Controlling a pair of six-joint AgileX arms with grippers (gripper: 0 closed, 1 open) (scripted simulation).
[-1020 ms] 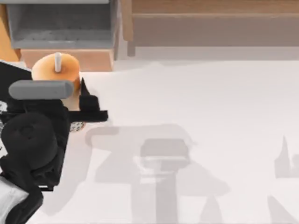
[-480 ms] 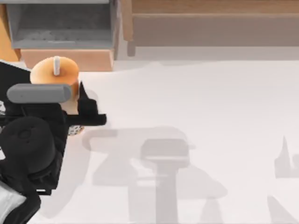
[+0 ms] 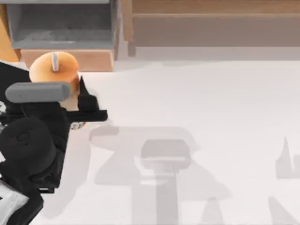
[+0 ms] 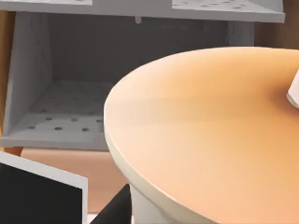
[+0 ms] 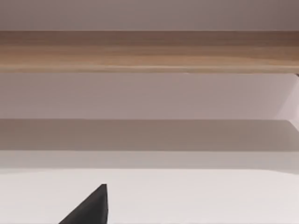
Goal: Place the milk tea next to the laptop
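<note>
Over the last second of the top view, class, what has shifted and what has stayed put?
The left claw, closed around the milk tea, carried it slightly toward the table's left and far edge; the orange lid and straw sit a little farther back than before. The grip did not change. The grey shelf unit, the laptop at the left edge and the table stayed as they were.

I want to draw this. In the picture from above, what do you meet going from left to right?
Left claw shut on the milk tea at the far left → bare white table across the middle → pale grey shadows on the table near the right edge.
</note>
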